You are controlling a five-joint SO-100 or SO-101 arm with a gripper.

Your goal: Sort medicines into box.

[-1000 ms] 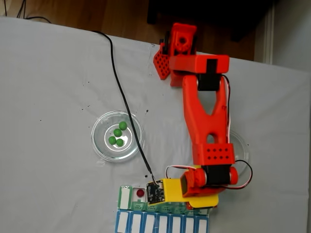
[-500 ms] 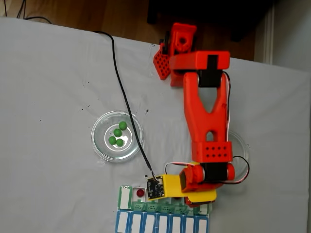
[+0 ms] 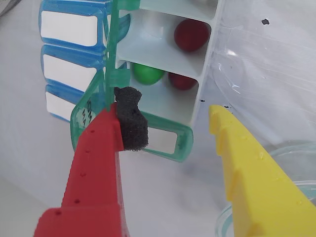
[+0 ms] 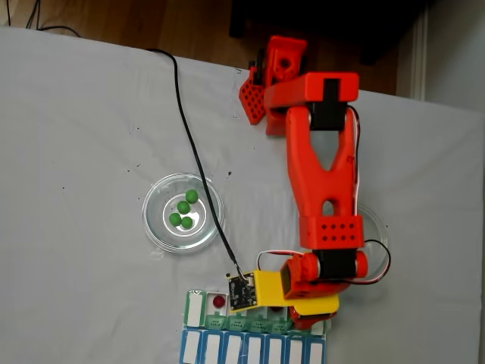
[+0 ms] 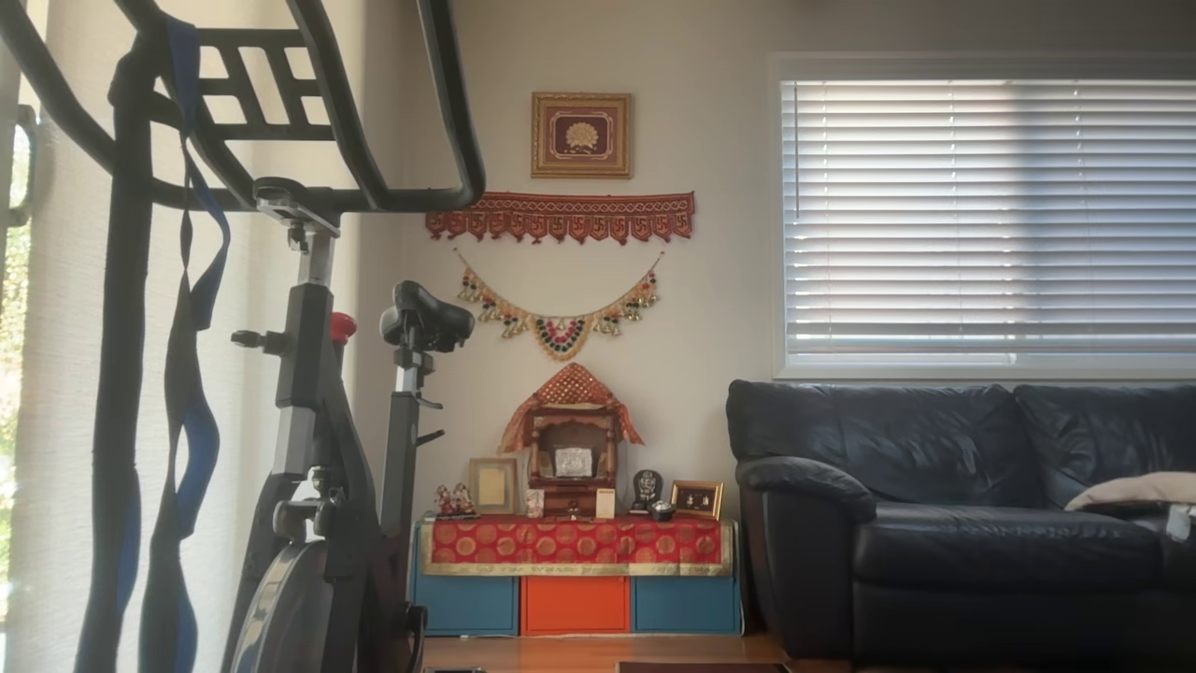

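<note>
Gripper hangs over the box with its jaws spread wide and nothing between them; the red finger's foam pad touches an open green lid. In the wrist view, one green ball and two red balls lie in white compartments. In the fixed view, three green balls sit in a glass dish left of the arm.

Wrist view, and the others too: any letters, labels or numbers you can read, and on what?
Green lid of the box, wrist view: a dark printed mark, seen edge-on, not readable.
Blue-lidded row: white panels, blank.
Fixed view: the lids are too small to read.
Framed picture, other view: an emblem, no words.
</note>
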